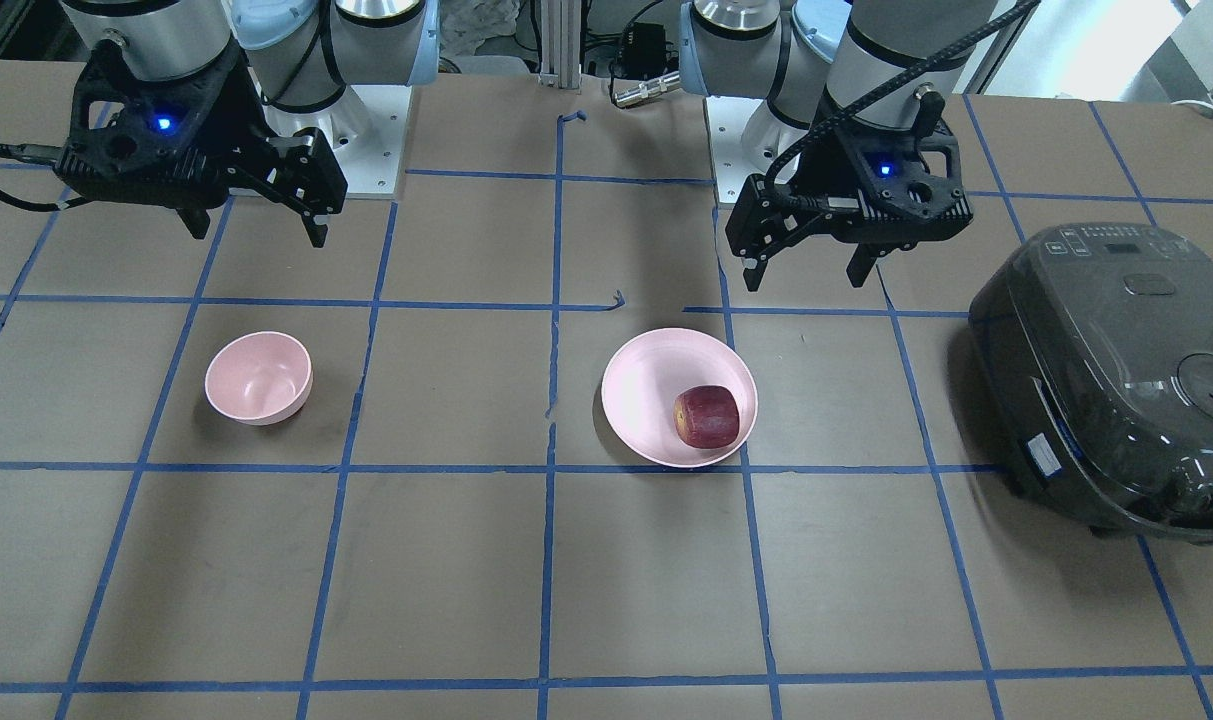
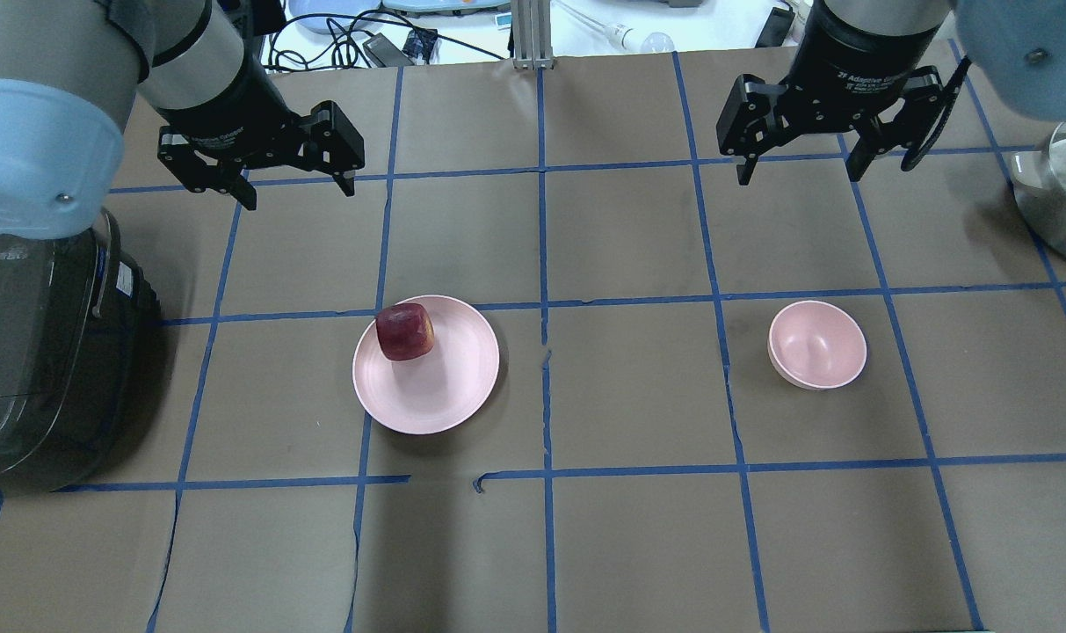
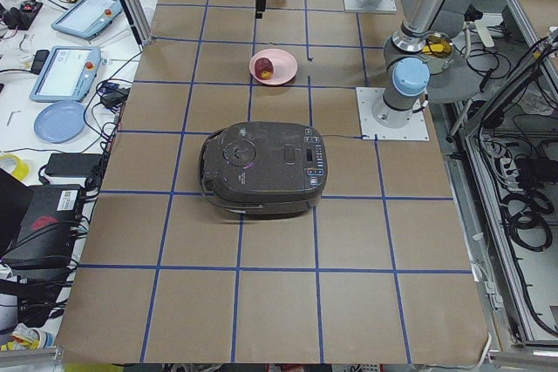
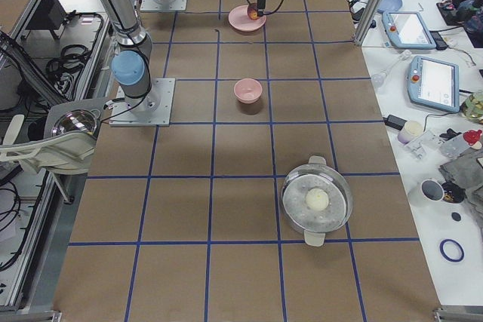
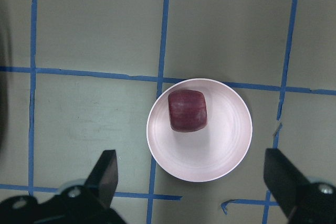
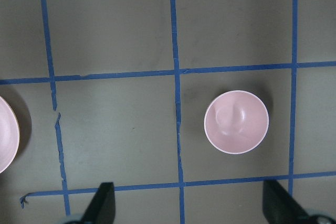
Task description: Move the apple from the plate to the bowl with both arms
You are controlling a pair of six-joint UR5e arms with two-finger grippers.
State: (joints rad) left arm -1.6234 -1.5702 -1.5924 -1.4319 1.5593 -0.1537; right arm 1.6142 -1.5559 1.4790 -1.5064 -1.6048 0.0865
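Front view: the apple point(image 1: 707, 416) sat on the plate point(image 1: 646, 380), over by its near-right rim, with the bowl point(image 1: 258, 378) well off to the left. Overhead: left gripper point(image 2: 300, 195) and right gripper point(image 2: 800, 176) both hung spread wide, gripping nothing, on the far side of the dishes. Left wrist cam: apple sat off-center on the plate, toward its far-left.

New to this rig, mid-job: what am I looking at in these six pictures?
Two robot arms stand at a taped table. Two pictures look down on it, from behind the robot and facing it; two look along it from its ends; two come from wrist cameras. The left arm hangs near the plate, which holds the apple; the right arm hangs near the empty bowl. Both jaws are open, holding nothing. A cooker sits on the robot's left.
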